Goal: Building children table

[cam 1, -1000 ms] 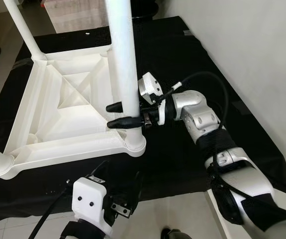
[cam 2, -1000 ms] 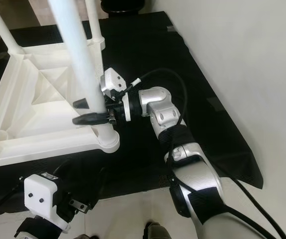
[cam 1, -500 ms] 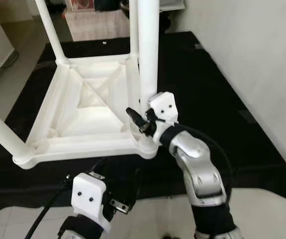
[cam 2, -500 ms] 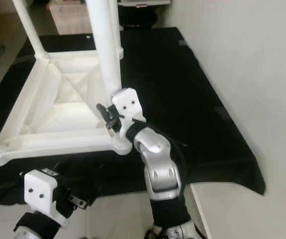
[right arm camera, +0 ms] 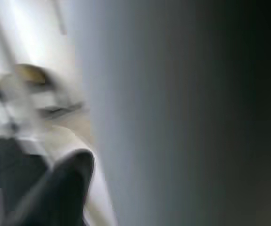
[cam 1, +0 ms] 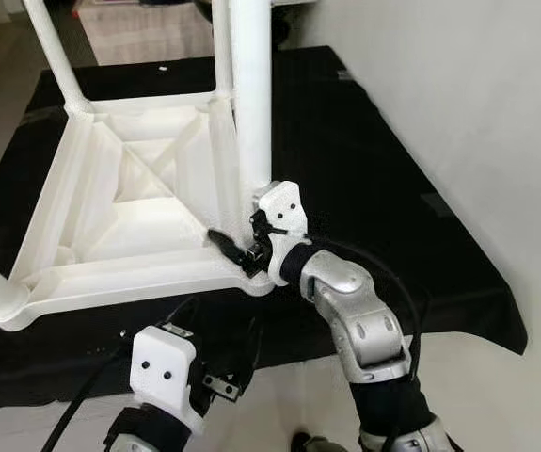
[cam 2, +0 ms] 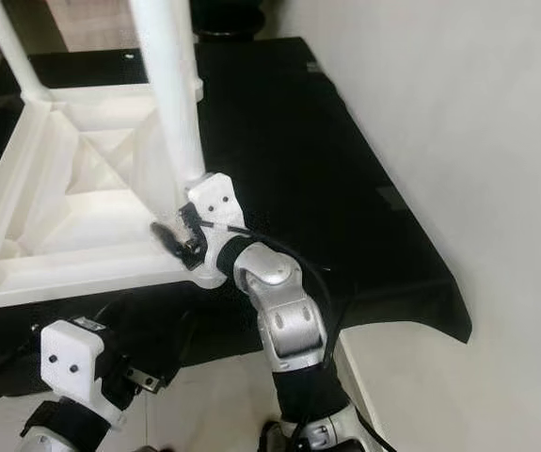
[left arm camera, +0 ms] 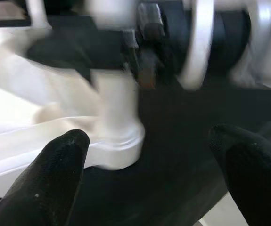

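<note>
My right gripper [cam 1: 235,247] is clamped round the stiff, slick plastic table leg [cam 1: 250,104] at its socket, centre frame: best hold.

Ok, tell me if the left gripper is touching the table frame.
Apart. In the left wrist view the left gripper has both fingers open over the black mat, with a gap to the white table frame.

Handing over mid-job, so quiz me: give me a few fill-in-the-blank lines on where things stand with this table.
The white table lies upside down on a ____ mat.
The right gripper is at the base of the nearest ____.
The left gripper hovers with its fingers ____.
The wall is on the robot's ____ side.

Missing words: black; leg; open; right
</note>
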You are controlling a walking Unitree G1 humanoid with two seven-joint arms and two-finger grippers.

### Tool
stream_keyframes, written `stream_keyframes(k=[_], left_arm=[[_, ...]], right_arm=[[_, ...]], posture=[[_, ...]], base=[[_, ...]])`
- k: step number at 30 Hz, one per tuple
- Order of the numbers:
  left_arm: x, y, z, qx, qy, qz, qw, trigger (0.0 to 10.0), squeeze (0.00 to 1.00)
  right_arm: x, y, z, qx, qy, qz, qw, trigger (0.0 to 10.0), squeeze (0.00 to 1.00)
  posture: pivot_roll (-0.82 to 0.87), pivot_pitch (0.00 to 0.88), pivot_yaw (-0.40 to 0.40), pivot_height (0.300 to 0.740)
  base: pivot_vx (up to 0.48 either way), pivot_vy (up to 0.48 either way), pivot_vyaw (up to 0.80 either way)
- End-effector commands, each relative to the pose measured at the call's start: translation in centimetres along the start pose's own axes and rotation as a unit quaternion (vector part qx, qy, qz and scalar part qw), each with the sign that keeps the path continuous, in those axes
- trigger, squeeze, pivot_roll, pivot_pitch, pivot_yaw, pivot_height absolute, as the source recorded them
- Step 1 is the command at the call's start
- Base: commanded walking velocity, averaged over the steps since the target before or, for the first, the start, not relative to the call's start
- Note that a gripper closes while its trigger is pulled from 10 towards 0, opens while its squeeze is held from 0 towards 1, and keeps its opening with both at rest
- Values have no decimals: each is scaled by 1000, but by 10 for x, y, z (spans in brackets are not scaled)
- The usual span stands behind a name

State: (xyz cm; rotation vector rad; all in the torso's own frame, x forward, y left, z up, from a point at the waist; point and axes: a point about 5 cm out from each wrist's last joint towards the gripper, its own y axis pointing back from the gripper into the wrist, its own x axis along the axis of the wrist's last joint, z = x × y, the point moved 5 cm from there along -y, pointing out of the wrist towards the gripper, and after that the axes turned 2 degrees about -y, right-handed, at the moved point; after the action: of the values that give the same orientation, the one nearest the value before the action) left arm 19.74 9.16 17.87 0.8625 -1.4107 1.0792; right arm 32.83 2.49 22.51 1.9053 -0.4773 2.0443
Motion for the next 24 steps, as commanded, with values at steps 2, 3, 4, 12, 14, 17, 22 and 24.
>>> stream_keyframes(k=[2,3,4,12,14,17,22,24], left_arm=[[-5,2,1,3,5,-8,1000,10000,0],[-5,2,1,3,5,-8,1000,10000,0],[-5,2,1,4,5,-9,1000,10000,0],[-5,4,4,5,6,-11,1000,10000,0],[-5,5,5,5,7,-11,1000,10000,0],[-5,6,6,5,8,-12,1000,10000,0],[-5,7,7,5,10,-13,1000,10000,0],[-5,8,7,5,10,-14,1000,10000,0]], right_arm=[[14,-4,-10,78,35,21,996,10000,902],[14,-4,-10,78,35,21,996,10000,902],[8,-3,-9,110,58,4,992,10000,0],[1,-2,8,177,101,-46,978,10000,0],[3,-2,11,186,100,-47,976,10000,0],[5,0,12,224,92,-50,969,10000,0],[3,5,6,274,84,-59,956,0,0],[2,7,5,287,83,-62,952,0,0]], posture=[[28,193,-40,740],[28,193,-40,740],[35,194,-42,740],[39,201,-43,740],[37,202,-44,740],[19,205,-47,740],[17,213,-41,740],[17,213,-41,740]], base=[[0,0,0],[0,0,0],[0,0,0],[0,0,0],[0,0,0],[0,0,0],[0,0,0],[0,0,0]])
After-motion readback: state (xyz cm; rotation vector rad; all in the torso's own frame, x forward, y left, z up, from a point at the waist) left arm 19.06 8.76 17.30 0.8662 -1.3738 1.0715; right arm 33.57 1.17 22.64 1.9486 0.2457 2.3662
